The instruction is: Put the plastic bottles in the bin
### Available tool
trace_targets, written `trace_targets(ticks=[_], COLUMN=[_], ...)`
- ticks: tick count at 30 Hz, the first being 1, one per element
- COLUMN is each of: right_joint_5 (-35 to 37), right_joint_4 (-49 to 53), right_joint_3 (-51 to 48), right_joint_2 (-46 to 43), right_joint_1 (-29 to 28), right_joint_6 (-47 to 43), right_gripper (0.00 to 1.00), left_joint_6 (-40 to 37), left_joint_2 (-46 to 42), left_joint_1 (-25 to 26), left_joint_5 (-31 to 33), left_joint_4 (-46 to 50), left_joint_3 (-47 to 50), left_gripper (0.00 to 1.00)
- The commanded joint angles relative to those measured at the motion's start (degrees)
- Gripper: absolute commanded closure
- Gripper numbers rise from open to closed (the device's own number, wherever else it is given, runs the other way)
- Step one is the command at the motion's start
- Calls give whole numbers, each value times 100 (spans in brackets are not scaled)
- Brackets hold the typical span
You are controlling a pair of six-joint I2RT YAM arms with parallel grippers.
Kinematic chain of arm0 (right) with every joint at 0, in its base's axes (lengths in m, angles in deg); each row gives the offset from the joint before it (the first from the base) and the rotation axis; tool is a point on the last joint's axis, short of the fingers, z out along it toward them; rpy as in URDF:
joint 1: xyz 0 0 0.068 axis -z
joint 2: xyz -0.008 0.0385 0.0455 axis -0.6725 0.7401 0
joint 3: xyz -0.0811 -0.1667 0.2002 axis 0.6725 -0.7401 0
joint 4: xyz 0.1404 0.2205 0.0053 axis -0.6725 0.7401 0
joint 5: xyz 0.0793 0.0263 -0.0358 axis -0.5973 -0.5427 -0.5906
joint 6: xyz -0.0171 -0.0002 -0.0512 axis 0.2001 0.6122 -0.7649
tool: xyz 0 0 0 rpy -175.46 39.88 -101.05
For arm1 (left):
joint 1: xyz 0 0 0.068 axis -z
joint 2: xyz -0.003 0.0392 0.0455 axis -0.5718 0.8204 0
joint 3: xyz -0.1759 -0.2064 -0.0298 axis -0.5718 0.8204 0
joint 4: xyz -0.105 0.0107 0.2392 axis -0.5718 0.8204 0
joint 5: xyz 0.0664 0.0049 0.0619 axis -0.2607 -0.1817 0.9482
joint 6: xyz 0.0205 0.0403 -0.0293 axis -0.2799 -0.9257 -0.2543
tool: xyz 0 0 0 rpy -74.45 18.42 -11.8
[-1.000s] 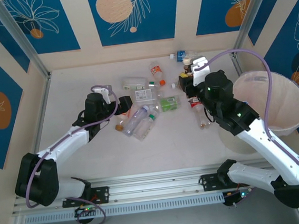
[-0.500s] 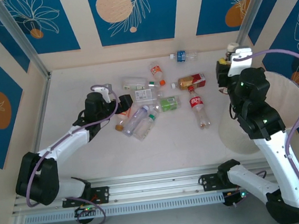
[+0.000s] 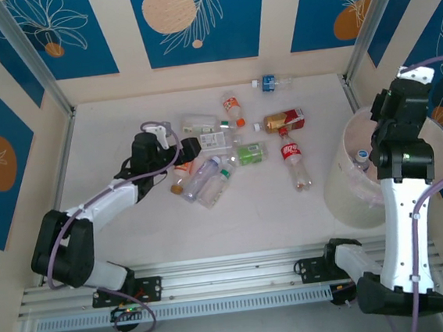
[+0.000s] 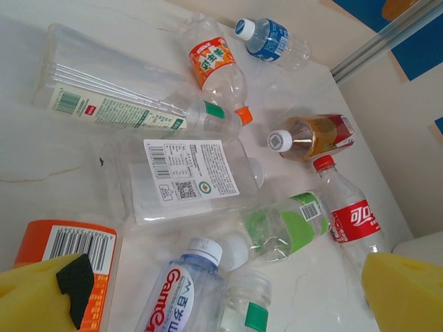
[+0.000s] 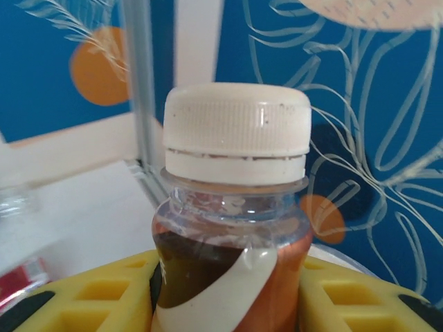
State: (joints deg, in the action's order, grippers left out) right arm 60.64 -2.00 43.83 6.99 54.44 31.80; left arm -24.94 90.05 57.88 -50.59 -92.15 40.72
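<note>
Right gripper [image 5: 228, 304] clamps a white-capped brown bottle [image 5: 235, 131] over the bin [image 3: 350, 193], left gripper [image 4: 232, 294] gapes wide, empty, above scattered bottles [image 4: 187, 180]

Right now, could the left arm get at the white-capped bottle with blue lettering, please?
Probably yes: the open left gripper points straight at that bottle and nothing lies on top of it, though the orange-labelled bottle crowds one side.
</note>
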Motion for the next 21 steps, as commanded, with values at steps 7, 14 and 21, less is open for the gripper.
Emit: trace_targets(ticks=[7, 14, 21], right_joint_5=[1344, 1346, 1134], right_joint_4=[-928, -1335, -1588], right_joint_3=[-1333, -2056, -2442], right_joint_2=[-88, -288, -460], right_joint_1=[808, 1016, 1206], right_joint_6=[-464, -807, -979], right_gripper=[100, 95, 57], left_joint_6=[288, 329, 376], left_joint_2=[341, 493, 564], left_joint_1=[-23, -19, -23], left_joint_5=[-278, -344, -373], left_joint_4=[-269, -138, -49], left_joint_3=[-369, -561, -687], left_gripper=[0, 0, 0])
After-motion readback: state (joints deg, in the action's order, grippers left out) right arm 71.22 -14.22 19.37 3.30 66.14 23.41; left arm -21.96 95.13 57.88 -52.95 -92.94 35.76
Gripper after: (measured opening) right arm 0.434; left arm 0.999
